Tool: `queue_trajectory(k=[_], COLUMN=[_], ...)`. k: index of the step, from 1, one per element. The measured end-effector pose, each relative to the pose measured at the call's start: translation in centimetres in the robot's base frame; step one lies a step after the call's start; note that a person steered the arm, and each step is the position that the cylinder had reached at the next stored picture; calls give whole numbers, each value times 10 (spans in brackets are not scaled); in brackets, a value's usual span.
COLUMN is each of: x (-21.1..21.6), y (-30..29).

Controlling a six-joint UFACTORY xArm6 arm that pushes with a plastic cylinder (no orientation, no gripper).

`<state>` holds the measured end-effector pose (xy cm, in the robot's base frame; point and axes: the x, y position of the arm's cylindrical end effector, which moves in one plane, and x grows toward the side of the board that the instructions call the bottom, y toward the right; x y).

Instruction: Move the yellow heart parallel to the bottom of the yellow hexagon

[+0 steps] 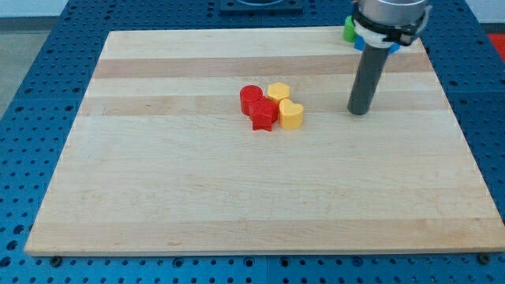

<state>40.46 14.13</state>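
The yellow heart (pixel 291 114) lies near the board's middle, just below and to the right of the yellow hexagon (pixel 277 92); the two touch. A red cylinder (pixel 251 98) and a red star (pixel 263 115) sit tight against their left side. My tip (pixel 360 111) rests on the board to the right of the cluster, about level with the yellow heart and well apart from it.
The wooden board (pixel 158 181) lies on a blue perforated table (pixel 31 118). A green block (pixel 348 30) and a bit of a blue block (pixel 357 41) show at the board's top edge, partly hidden behind the arm.
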Motion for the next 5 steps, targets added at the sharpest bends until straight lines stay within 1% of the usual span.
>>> queue_trajectory(k=[5], x=[11], y=[-103])
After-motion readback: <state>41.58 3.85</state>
